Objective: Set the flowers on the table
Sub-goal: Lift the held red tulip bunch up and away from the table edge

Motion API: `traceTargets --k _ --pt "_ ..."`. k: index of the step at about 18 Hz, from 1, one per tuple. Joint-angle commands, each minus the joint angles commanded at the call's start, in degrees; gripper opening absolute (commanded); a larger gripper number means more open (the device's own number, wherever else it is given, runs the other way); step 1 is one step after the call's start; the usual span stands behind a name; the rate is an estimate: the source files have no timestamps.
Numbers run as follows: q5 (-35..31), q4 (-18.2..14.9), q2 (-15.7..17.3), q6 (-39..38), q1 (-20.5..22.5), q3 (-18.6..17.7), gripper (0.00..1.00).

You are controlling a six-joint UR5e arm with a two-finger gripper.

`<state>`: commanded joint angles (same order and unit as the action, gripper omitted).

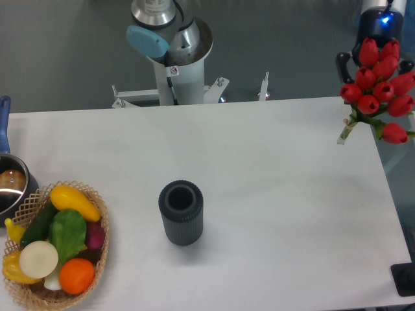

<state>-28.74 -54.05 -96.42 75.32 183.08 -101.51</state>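
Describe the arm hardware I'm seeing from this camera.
The arm's base is a pale grey-white column with a silver joint, a light blue cap and a small sticker. At the top right edge, a silver-and-blue segment shows a lit blue light. The gripper below it looks black, mostly hidden by the flowers.

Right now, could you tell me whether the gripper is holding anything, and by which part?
The bunch of red tulip flowers hangs in the air past the white table's right edge, evidently held. The gripper is mostly hidden behind the buds, so the hold point cannot be told.
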Motion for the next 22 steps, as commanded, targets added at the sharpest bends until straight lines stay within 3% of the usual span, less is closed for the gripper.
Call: traceTargets --k 10,18,22 --pt "-0.5 0.0 0.3 -0.4 -0.2 -0.1 0.41" --pt "-18.2 -0.7 4.7 -1.7 -1.3 -0.4 0.41" --pt "-23.0 -0.8 4.7 -1.8 -3.2 -0.6 0.42"
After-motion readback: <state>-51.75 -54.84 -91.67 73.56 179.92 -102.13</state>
